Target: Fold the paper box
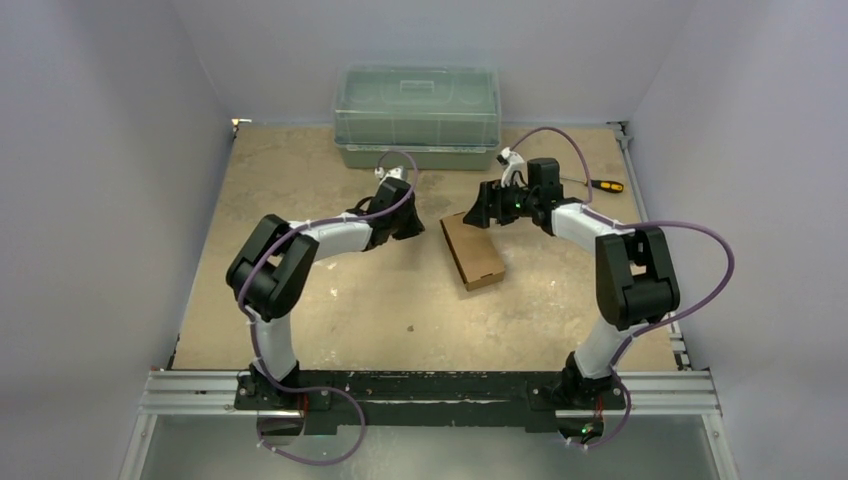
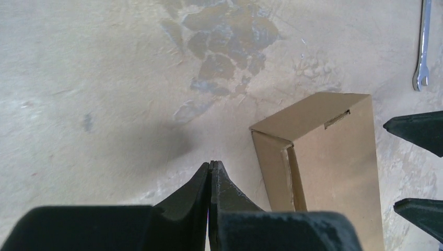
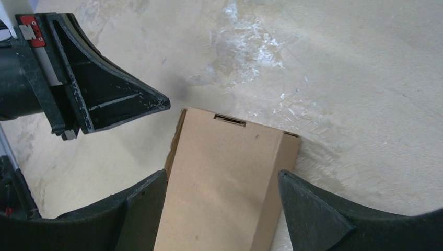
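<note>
The paper box [image 1: 474, 252] is a small oblong brown carton lying flat mid-table. It also shows in the left wrist view [image 2: 334, 157] and the right wrist view [image 3: 224, 209]. My right gripper [image 1: 480, 214] is open and is above the box's far end [image 3: 222, 175], toward its right side. Its left finger is right by the box and its right finger [image 3: 308, 209] stands slightly apart. My left gripper [image 1: 420, 224] is shut and empty [image 2: 211, 164], just left of the box's far end and clear of it.
A green translucent lidded bin [image 1: 417, 115] stands at the back centre. A screwdriver [image 1: 604, 185] lies at the back right. A wrench [image 2: 422, 47] lies beyond the box. Enclosure walls stand left, right and behind, and a metal rail [image 1: 430, 392] runs along the near edge.
</note>
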Robot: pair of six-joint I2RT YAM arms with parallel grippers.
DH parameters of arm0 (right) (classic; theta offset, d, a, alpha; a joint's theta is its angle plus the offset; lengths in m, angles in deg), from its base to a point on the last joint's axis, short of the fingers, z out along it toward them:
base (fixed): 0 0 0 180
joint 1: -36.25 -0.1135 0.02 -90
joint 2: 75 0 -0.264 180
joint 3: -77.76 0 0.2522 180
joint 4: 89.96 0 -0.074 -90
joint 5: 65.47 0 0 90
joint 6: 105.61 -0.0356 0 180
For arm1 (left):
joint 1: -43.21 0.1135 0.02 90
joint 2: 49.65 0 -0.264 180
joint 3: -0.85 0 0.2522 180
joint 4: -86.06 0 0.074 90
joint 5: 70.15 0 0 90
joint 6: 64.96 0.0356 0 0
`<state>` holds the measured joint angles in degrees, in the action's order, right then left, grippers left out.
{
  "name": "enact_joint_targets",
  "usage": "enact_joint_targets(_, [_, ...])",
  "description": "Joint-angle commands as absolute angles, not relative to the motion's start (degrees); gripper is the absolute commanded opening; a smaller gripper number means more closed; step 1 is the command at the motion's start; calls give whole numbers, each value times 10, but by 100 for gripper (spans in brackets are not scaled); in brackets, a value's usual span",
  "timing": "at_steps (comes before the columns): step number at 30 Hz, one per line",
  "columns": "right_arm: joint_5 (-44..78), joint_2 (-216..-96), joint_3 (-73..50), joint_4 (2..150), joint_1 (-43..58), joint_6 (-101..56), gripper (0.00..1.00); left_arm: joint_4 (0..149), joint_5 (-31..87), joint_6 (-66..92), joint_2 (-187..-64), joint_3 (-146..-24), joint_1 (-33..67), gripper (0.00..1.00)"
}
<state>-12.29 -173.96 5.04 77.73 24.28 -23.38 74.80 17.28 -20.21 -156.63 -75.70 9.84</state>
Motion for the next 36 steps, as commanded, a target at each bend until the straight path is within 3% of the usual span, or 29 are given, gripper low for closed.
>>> enact_joint_targets(1, [-89, -1753, 28, 795, 248, -249, 79, 770, 210, -217, -1599, -805, 95, 0])
enact_joint_targets(7, [-111, -1772, 19, 791, 245, -243, 75, 776, 235, -228, -1629, -841, 90, 0])
enact_joint_targets(11, [-112, -1781, 16, 773, 217, -226, 65, 768, 239, -238, -1650, -880, 70, 0])
enact_joint_targets(18, [-93, -1771, 17, 765, 184, -215, 61, 671, 180, -251, -1693, -988, 21, 0])
enact_joint_targets(28, [-110, -1693, 34, 752, 236, -200, 83, 647, 93, -206, -1579, -890, 47, 0])
enact_joint_targets(36, [-160, -1629, 85, 709, 275, -163, 85, 725, 186, -192, -1431, -685, 45, 0])
